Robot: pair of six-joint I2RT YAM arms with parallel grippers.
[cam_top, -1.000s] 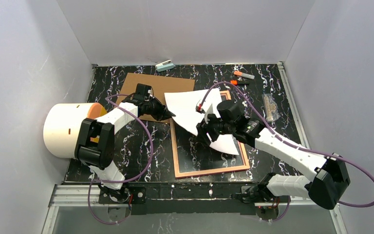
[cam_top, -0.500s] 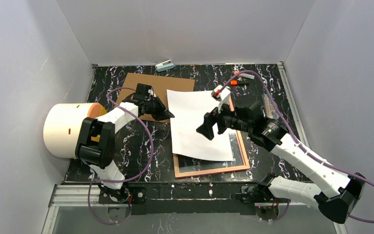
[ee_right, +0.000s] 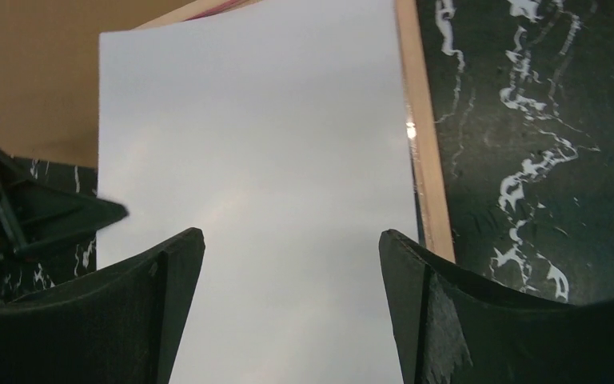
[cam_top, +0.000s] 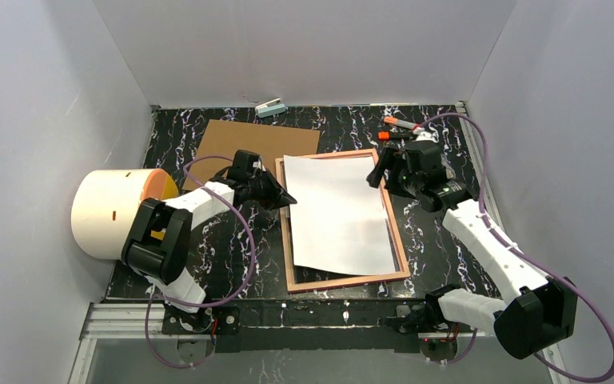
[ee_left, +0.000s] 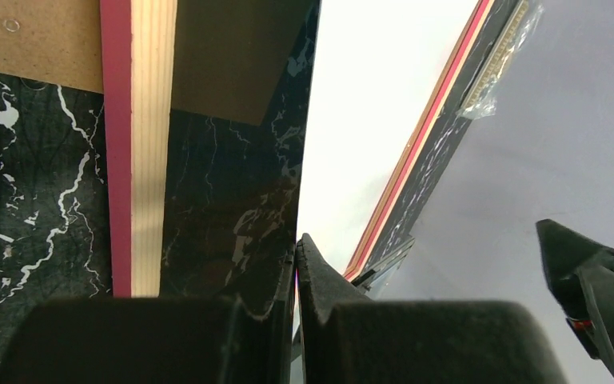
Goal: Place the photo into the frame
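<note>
The photo (cam_top: 340,212) lies white back up over the frame (cam_top: 344,282), whose pale wood back shows around it. My left gripper (cam_top: 287,197) is at the photo's left edge. In the left wrist view that gripper (ee_left: 297,250) is shut on the thin edge of the photo (ee_left: 368,120), with the frame's pink and wood rail (ee_left: 140,144) to the left. My right gripper (cam_top: 380,171) hangs over the photo's far right corner. Seen from the right wrist, it (ee_right: 292,260) stands open, with only the white sheet (ee_right: 256,160) beneath and the frame's rail (ee_right: 424,160) beside it.
The brown cardboard backing board (cam_top: 244,140) lies behind the frame at left. A white cylinder with an orange end (cam_top: 108,212) stands at the left edge. Markers (cam_top: 400,124), a clear bag (cam_top: 445,176) and a small pale blue object (cam_top: 271,107) sit at the back.
My right gripper has opened, let go of the photo and drawn back to the far right. The photo has dropped flat over the frame. My left gripper shifted slightly right, still on the edge.
</note>
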